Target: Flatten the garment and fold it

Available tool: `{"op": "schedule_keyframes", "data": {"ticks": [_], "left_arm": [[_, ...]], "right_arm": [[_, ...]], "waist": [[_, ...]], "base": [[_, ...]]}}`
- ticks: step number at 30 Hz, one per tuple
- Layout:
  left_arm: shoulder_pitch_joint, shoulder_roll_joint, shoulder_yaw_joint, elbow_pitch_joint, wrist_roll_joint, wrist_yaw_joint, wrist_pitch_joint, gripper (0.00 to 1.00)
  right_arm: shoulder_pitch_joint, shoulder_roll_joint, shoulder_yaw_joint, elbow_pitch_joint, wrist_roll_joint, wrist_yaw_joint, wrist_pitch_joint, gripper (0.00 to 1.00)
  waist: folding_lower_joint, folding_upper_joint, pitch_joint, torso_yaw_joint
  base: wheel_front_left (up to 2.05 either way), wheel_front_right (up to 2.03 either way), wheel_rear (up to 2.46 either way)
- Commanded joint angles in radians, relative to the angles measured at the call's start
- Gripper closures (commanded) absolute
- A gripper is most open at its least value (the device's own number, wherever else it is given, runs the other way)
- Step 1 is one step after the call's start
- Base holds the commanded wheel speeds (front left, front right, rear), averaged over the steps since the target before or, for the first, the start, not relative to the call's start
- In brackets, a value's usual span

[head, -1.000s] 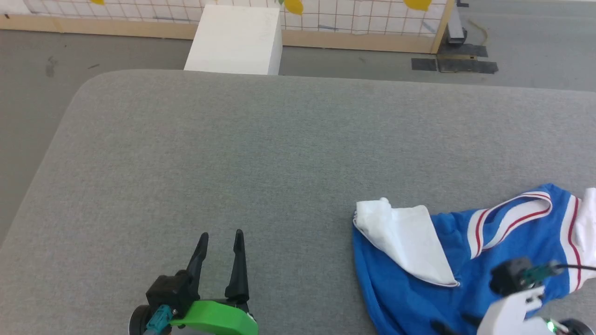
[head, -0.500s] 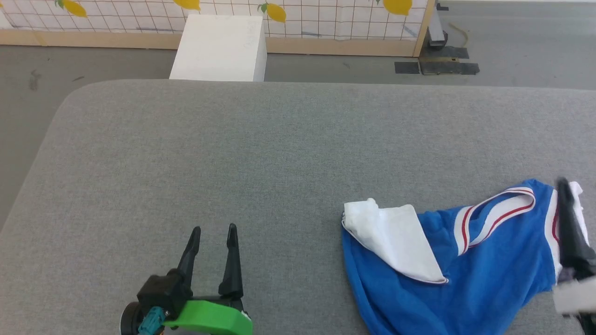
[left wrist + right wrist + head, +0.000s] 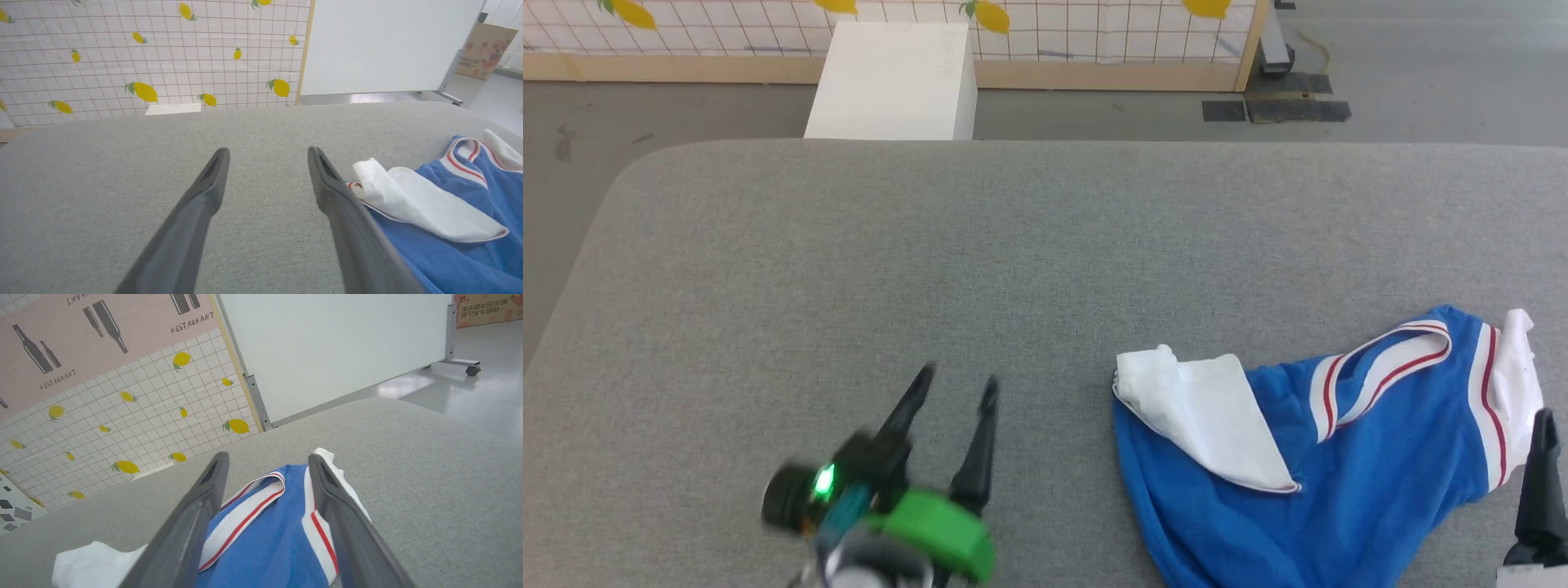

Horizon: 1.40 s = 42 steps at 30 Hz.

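Observation:
The garment (image 3: 1347, 474), a royal-blue T-shirt with white sleeves and a white-and-red striped neckband, lies crumpled at the lower right of the grey table (image 3: 1013, 245); one white sleeve is folded over its left side. My left gripper (image 3: 956, 388) hovers open over bare table to the left of the garment (image 3: 449, 228), nothing between its fingers. My right gripper's dark fingertip (image 3: 1542, 482) rises at the lower right edge, just right of the shirt. In the right wrist view that gripper (image 3: 265, 457) stands open above the garment (image 3: 269, 539), the neckband and a sleeve seam between the fingers.
A white box (image 3: 890, 82) stands on the floor beyond the table's far edge, in front of a tiled lemon-print panel (image 3: 1054, 28) with a wooden base. A white board on castors (image 3: 327, 347) stands beyond the table's far edge, to the right of the panel. The table's left corner is rounded.
The head camera has shifted, so the scene sits a little lower and further left. My left gripper moved forward and right toward the garment. My right gripper swung from over the shirt to its right edge.

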Motion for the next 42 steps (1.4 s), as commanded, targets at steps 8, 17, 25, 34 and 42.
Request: {"op": "schedule_keyframes", "data": {"ticks": [8, 17, 25, 34, 42], "left_arm": [[-0.326, 0.050, -0.186, 0.034, 0.014, -0.144, 0.348, 0.00], [-0.644, 0.069, -0.514, 0.196, -0.138, -0.156, 0.597, 0.00], [-0.752, 0.088, -0.614, 0.368, -0.212, -0.156, 0.654, 0.00], [-0.766, 0.077, -0.655, 0.416, -0.279, -0.157, 0.539, 1.00], [-0.702, 0.074, -0.464, 0.339, -0.396, -0.059, 0.324, 1.00]], "right_arm": [[-0.051, 0.000, 0.010, -0.001, -0.002, -0.001, 0.019, 0.00], [-0.089, 0.000, 0.050, 0.001, 0.016, -0.001, 0.035, 0.00], [-0.111, 0.000, 0.060, 0.005, 0.014, -0.001, 0.040, 0.00], [-0.104, 0.000, 0.036, 0.002, 0.001, -0.001, 0.056, 0.00], [-0.066, 0.000, 0.028, -0.017, -0.001, -0.001, 0.085, 0.00]], "waist": [[0.0000, 0.0000, 0.082, 0.010], [0.0000, 0.0000, 0.185, -0.018], [0.0000, 0.0000, 0.221, -0.054], [0.0000, 0.0000, 0.189, -0.038], [0.0000, 0.0000, 0.125, 0.010]], "base": [[0.00, 0.00, 0.00], [0.00, 0.00, 0.00], [0.00, 0.00, 0.00], [0.00, 0.00, 0.00], [0.00, 0.00, 0.00]]}}
